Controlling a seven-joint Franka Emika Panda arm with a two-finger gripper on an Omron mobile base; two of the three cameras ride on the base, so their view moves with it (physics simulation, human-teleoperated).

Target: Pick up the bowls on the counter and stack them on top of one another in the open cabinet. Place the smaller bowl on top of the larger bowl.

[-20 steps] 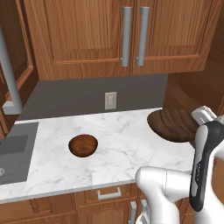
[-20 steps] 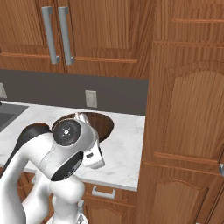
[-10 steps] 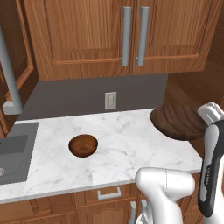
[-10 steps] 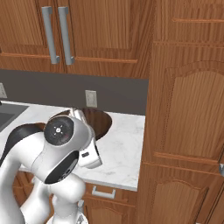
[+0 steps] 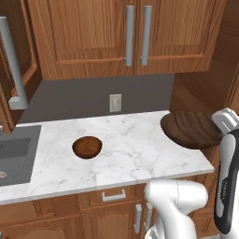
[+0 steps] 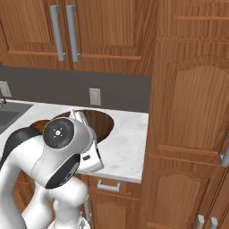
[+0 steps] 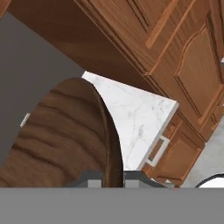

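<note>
No writing or labels on the bowls; the tool is clamped tight on the rim of the larger bowl, which sits roughly level at the right edge of the left base view, lifted over the tabletop's end. The smaller bowl sits upright at centre-left on the white marble, near the sink, brown cabinets above.

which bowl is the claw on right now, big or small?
The larger bowl, wide and dark brown: the claw is shut on its rim, holding it above the counter's right end. The smaller bowl, reddish-brown, sits untouched near the sink.
</note>
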